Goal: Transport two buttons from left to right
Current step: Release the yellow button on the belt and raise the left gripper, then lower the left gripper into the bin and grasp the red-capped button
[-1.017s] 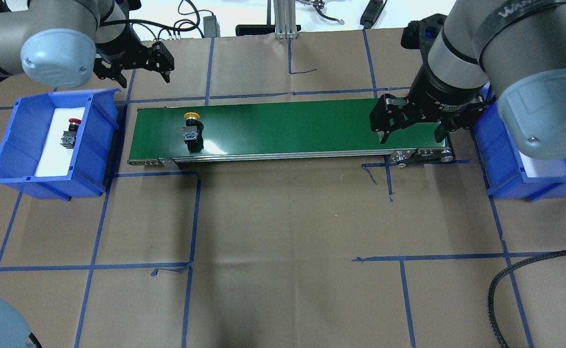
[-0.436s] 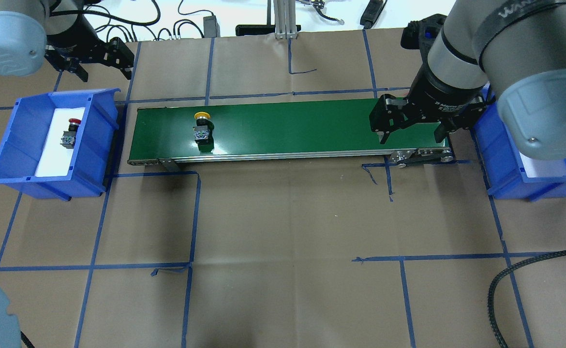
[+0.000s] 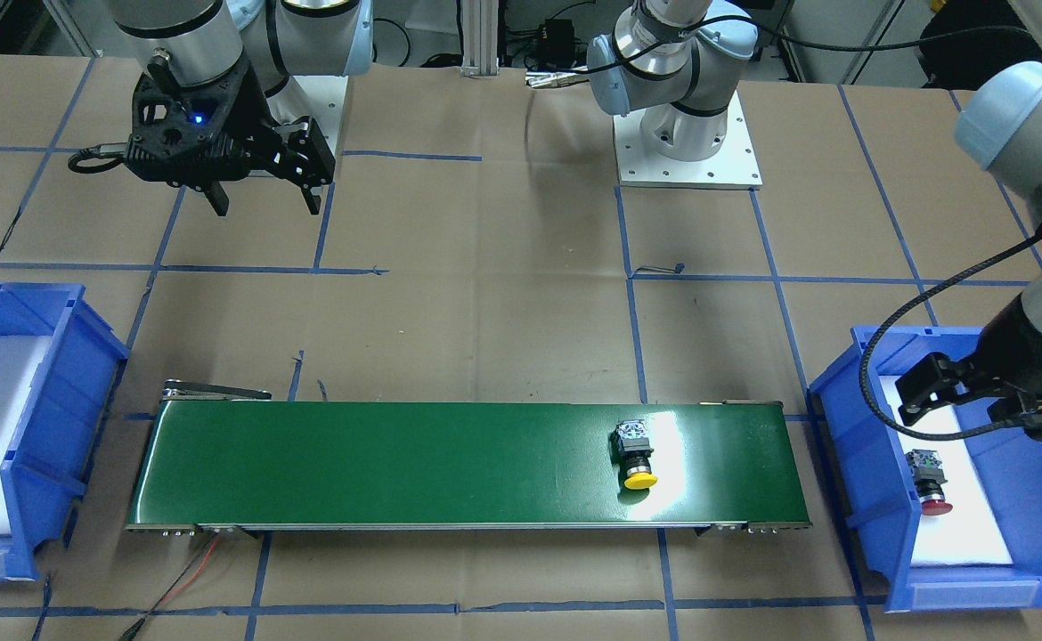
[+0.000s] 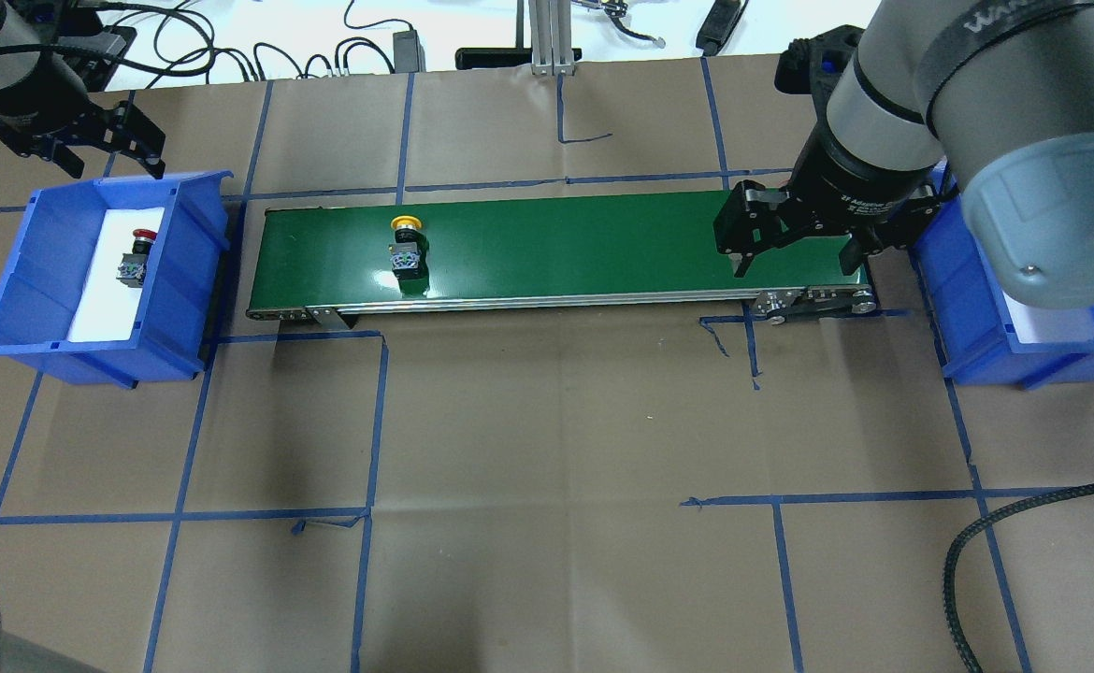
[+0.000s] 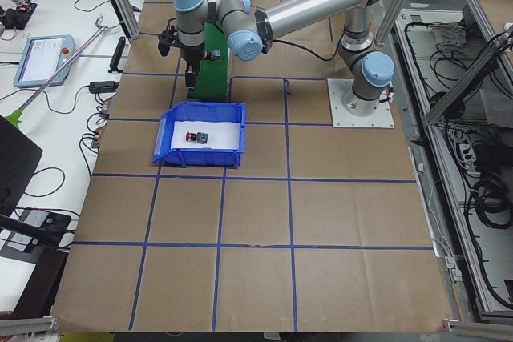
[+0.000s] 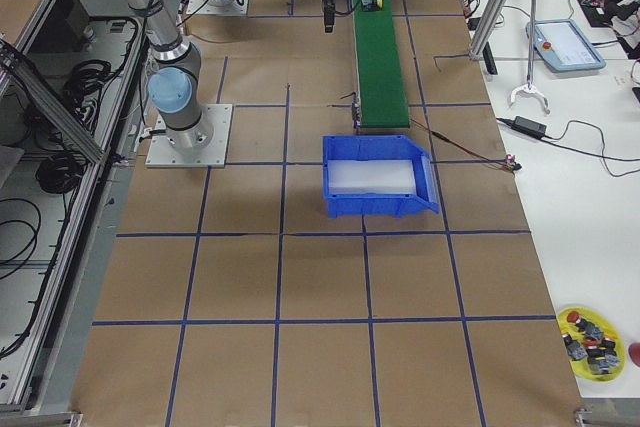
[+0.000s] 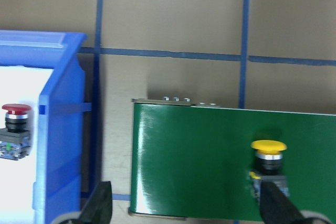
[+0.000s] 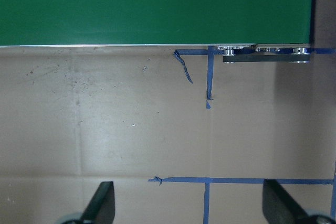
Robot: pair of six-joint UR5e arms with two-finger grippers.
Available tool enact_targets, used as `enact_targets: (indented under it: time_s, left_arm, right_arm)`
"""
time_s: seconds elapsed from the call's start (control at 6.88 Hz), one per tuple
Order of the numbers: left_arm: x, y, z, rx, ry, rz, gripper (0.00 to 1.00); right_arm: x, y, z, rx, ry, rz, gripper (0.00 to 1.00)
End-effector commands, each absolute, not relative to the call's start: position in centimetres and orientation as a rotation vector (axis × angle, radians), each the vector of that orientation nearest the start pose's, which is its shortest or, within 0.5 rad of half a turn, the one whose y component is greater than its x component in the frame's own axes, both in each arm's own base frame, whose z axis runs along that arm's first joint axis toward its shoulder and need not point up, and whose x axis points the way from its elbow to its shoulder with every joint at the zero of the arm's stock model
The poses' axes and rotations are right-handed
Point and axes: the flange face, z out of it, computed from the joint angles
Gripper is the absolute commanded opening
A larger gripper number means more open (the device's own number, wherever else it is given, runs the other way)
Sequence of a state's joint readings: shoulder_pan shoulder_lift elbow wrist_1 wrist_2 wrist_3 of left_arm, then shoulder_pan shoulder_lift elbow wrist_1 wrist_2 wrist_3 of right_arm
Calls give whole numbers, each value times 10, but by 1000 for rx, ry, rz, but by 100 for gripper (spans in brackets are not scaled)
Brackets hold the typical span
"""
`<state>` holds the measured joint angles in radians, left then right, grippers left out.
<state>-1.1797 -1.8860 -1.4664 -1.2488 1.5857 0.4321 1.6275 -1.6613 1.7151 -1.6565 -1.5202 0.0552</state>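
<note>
The green conveyor belt (image 4: 556,248) is running across the paper-covered table (image 4: 547,449), and everything else is sitting around it. Just off the belt's left end a blue bin (image 4: 14,308) is standing with a white foam liner (image 4: 103,299) on its floor. The red-capped button (image 4: 136,254) is lying on that liner on its side, on the side nearer the belt, with its cap pointing toward the belt's far-edge side. The yellow-capped button (image 4: 406,248) is lying on the belt itself, toward the left end, its cap toward the belt's far edge and its grey block toward the near edge. Just off the belt's right end a second blue bin (image 6: 380,202) is standing, holding a white liner (image 6: 368,179) of its own. The left gripper (image 4: 115,168) is hanging beyond the belt's left end, up above the left bin, with its fingers (image 7: 102,203) spread wide and nothing between them. The right gripper (image 4: 798,269) is hovering over the table in front of the belt's near edge, toward the right end, its fingers likewise parted and gripping nothing. Well apart from the belt, out past its right end on the white bench, a small yellow dish (image 6: 600,359) is holding what look like a few more buttons, though they are showing too small to be sure.
</note>
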Motion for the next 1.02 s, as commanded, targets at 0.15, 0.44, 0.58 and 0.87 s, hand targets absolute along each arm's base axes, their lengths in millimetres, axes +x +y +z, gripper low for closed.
enact_targets:
  time_s: [0.15,0.44,0.58,0.87]
  left_arm:
    - [188,-622,365,104,3096,-83,100]
    - [195,-631,333,112,3131,-100,100]
    - [200,-641,314,114,3123,-124,100]
    - [207,-655,271,112,3117,-138,99]
  right_arm:
    - [164,-447,469,-4,3089,-45,100]
    - [164,-447,469,-4,3089,-45,100]
    - [164,-447,469,-4,3089,-45,100]
    - [164,-447,469,-4,3089,-45,100]
